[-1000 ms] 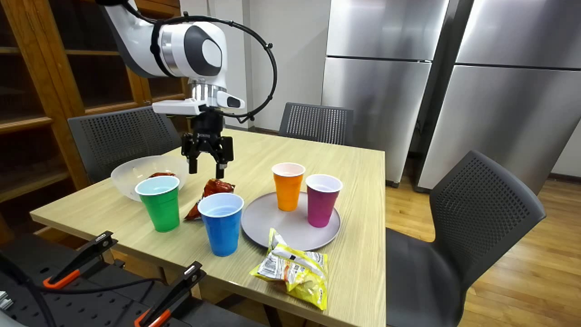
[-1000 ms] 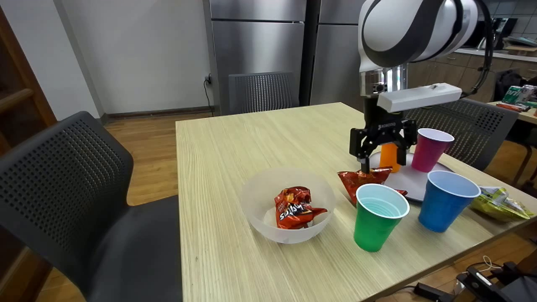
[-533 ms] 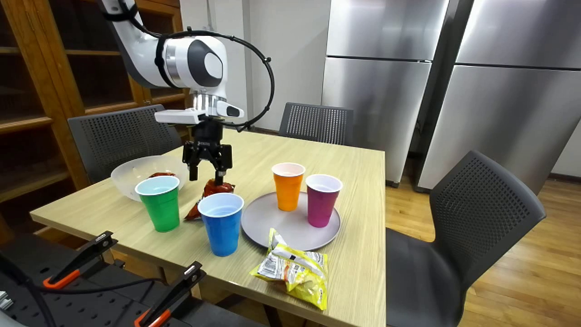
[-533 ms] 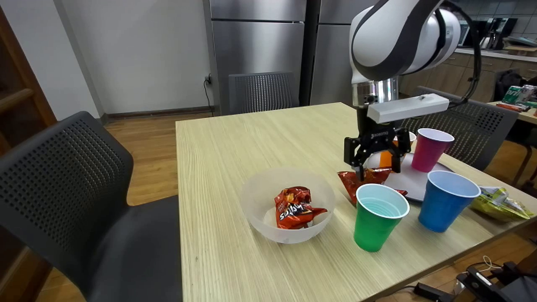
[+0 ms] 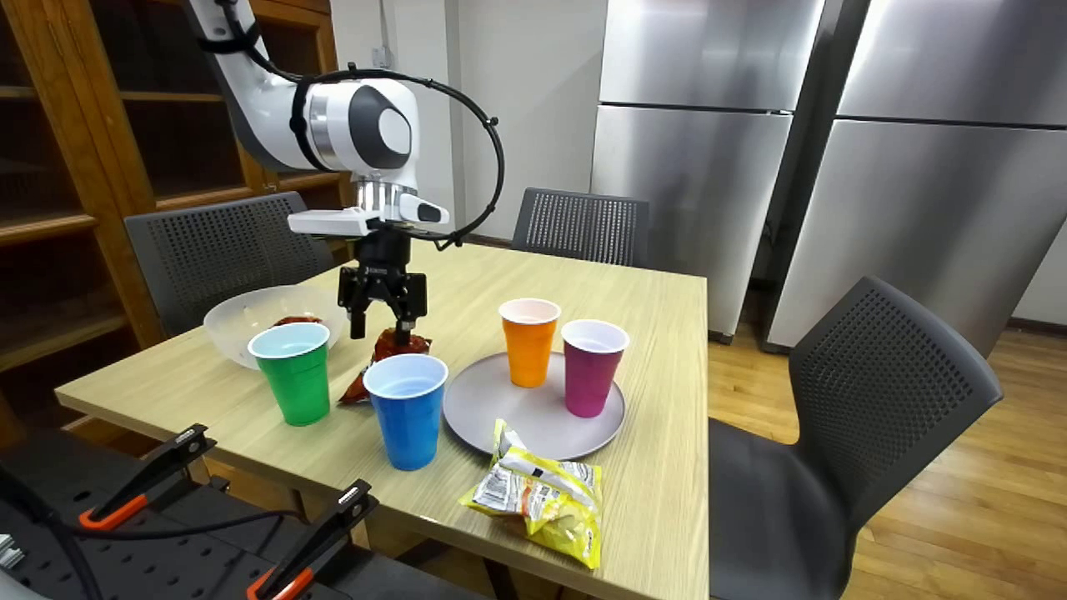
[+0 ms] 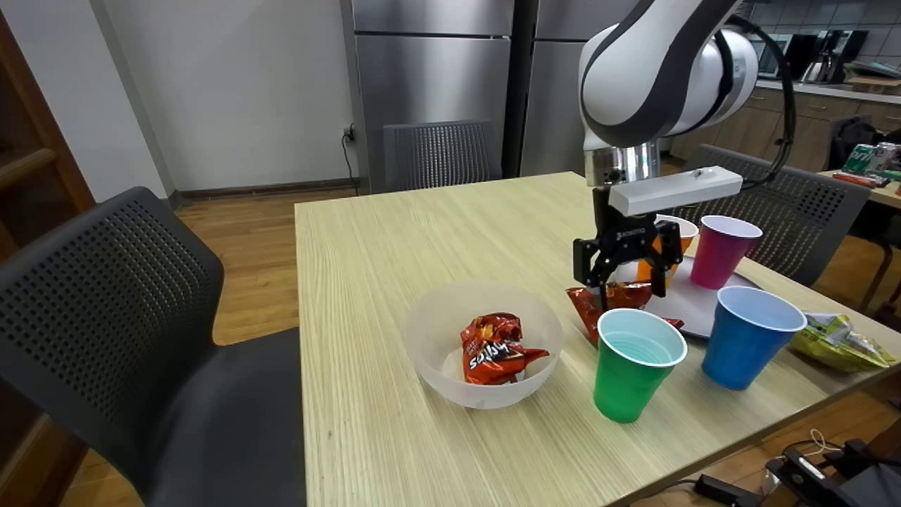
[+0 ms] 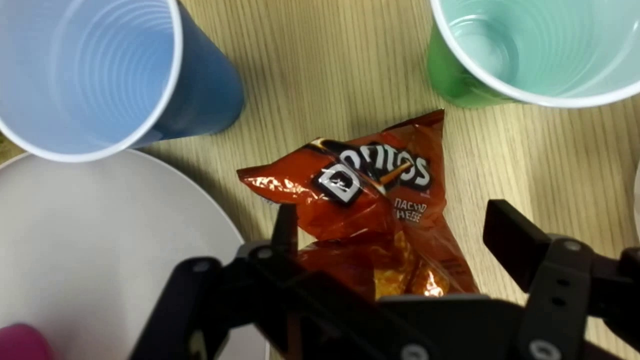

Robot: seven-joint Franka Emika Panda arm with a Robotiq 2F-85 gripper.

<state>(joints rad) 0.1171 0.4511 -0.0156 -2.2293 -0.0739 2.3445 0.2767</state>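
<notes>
A crumpled red Doritos bag lies on the table under my gripper. The jaws stand wide open, one finger on each side of the bag in the wrist view, with nothing gripped. In both exterior views the gripper hangs low over the bag, pointing down. Whether a fingertip touches the bag, I cannot tell. The blue cup and the green cup stand close by the bag. Part of the bag is hidden behind the gripper body in the wrist view.
A grey plate carries an orange cup and a purple cup. A yellow snack bag lies by the table edge. A frosted bowl holds another red bag. Dark chairs surround the table.
My gripper has come down toward the red bag, drifting slightly left in an exterior view, and its descent has slowed. The jaws have stayed open. Cups, plate, bowl and bags have not moved.
</notes>
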